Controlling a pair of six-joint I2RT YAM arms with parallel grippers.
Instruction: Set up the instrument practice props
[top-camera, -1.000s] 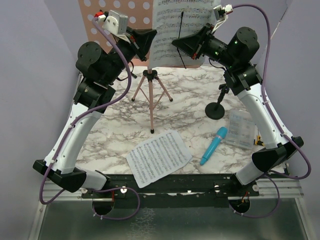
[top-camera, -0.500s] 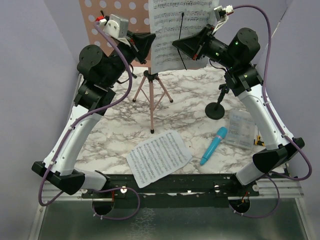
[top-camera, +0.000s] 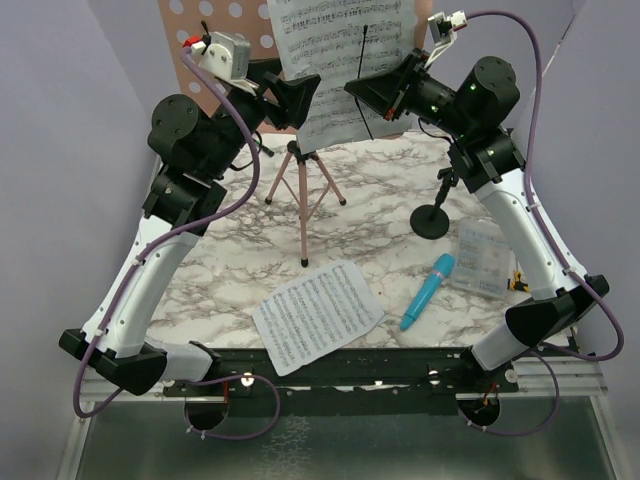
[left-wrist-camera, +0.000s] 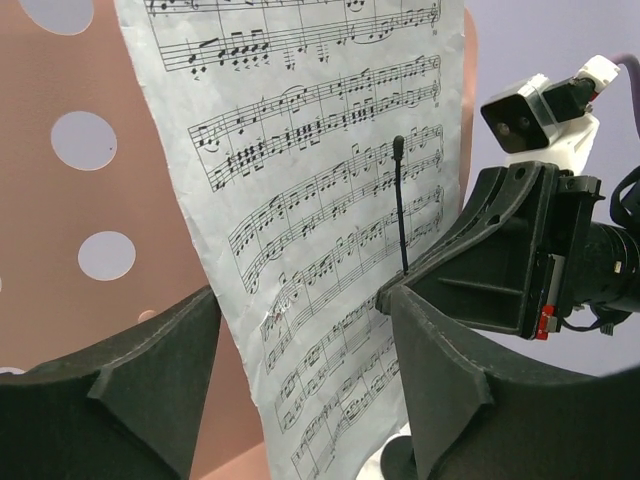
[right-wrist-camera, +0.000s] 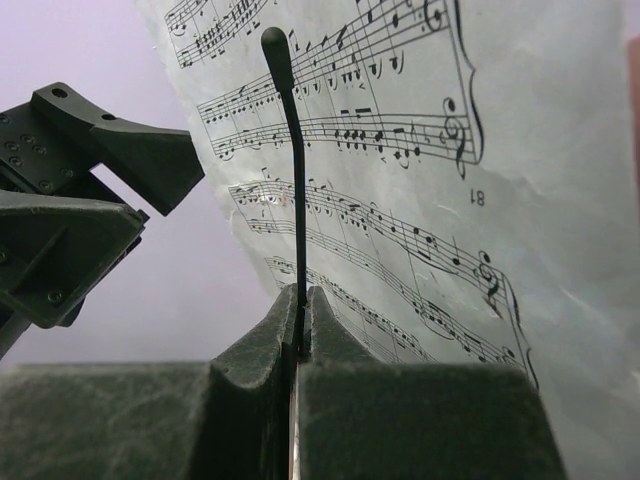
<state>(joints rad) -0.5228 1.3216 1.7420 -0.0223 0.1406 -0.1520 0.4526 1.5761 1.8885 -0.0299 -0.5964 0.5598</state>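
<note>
The pink perforated music stand stands on tripod legs at the back. One white sheet-music page leans on it. My left gripper is open, its fingers on either side of that page's lower left edge, not touching it. From the right, my right gripper is shut on a thin black rod that stands upright in front of the page. A second page, the blue toy microphone and the black mic stand rest on the marble table.
A clear plastic box lies at the right edge beside the microphone. Purple walls close in on both sides and the back. Both arms reach high towards the stand's desk, close to each other.
My left gripper was shut on the page's edge and has opened, letting it go. The page now sits a little further left on the stand. The right gripper has not moved.
</note>
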